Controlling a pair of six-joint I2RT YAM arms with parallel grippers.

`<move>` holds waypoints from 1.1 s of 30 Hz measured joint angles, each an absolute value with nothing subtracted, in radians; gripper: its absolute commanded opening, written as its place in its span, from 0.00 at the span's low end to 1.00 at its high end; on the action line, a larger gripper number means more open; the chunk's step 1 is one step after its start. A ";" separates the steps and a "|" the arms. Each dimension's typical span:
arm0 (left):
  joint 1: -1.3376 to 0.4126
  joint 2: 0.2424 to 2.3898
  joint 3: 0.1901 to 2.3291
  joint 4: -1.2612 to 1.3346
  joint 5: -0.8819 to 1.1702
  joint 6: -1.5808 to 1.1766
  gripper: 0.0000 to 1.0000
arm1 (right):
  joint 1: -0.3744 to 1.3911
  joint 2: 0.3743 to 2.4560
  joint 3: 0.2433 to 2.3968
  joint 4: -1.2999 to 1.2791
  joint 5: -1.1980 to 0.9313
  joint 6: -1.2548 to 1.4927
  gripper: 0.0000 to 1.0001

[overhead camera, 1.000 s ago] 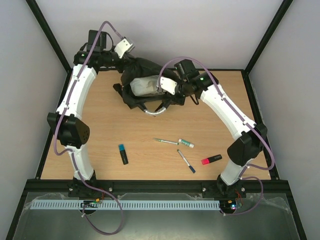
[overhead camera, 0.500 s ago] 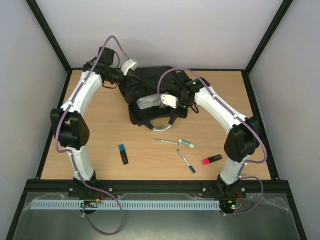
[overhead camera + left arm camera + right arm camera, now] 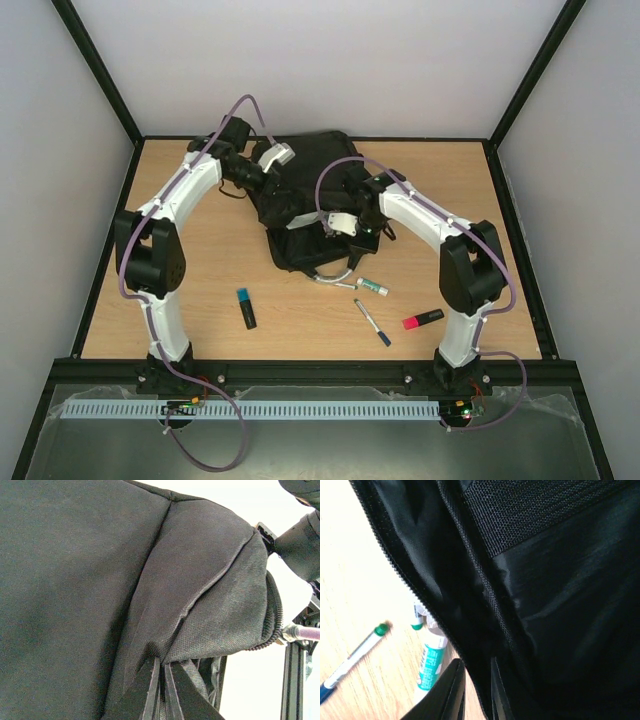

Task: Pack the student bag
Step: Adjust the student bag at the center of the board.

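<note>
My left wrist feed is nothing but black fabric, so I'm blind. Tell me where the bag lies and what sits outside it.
Observer: In the top view, the student bag lies at the far middle of the table, between the two arms.
Operator: List the loose items.
Observer: Outside the bag, on its near side: a blue-capped black marker, a green-labelled marker, a blue pen and a pink highlighter.
Operator: Report the right gripper.
Observer: The right wrist view shows the bag's zip edge between the right gripper fingers; whether they clamp it I cannot tell.
</note>
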State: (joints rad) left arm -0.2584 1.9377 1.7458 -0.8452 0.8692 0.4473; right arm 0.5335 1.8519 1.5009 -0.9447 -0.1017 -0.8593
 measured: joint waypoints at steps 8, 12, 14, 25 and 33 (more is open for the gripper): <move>-0.261 1.941 1.743 -0.835 0.801 0.421 0.58 | 0.527 1.837 1.500 -0.969 -0.160 -0.843 0.57; -0.261 1.925 1.724 -0.834 0.735 0.434 0.75 | 0.527 1.789 1.502 -1.018 -0.213 -0.852 0.62; -0.261 1.897 1.695 -0.818 0.689 0.425 0.86 | 0.527 1.749 1.508 -1.042 -0.238 -0.852 0.62; -0.212 1.774 1.672 -0.776 0.538 0.346 0.99 | 0.527 1.713 1.798 -1.145 -0.356 -0.803 0.66; -0.206 1.702 1.826 -0.809 0.831 0.400 0.99 | 0.525 1.789 1.969 -1.041 -0.376 -0.656 0.69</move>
